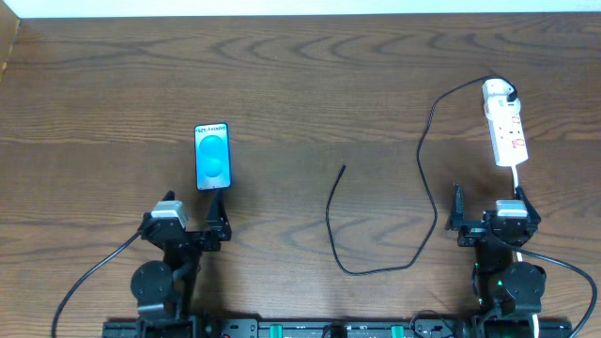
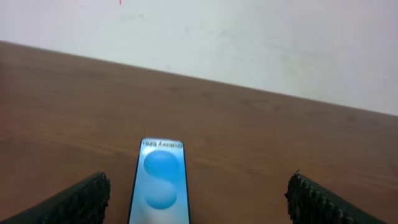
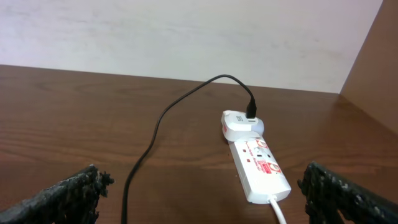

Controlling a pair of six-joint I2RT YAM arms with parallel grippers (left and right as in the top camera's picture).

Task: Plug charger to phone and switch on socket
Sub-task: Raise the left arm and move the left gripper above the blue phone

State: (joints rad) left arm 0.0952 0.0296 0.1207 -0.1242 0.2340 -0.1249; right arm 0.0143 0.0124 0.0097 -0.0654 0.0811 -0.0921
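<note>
The phone [image 1: 212,157] lies flat on the table left of centre, its blue screen lit. My left gripper [image 1: 188,218] stands open just short of its near end; in the left wrist view the phone [image 2: 160,183] lies between the open fingers, toward the left one, untouched. The white socket [image 1: 505,127] lies at the far right with the charger's white plug [image 3: 239,122] in its far end. The charger cable [image 1: 427,188] loops across the table, and its free tip [image 1: 344,167] rests mid-table. My right gripper [image 1: 490,211] is open near the socket's [image 3: 258,165] near end, holding nothing.
The socket's white cord [image 3: 278,208] runs back toward my right arm. A raised wooden side wall [image 3: 373,68] borders the table on the right, and a pale wall [image 2: 249,43] stands behind the far edge. Thick black arm cables trail at the front corners.
</note>
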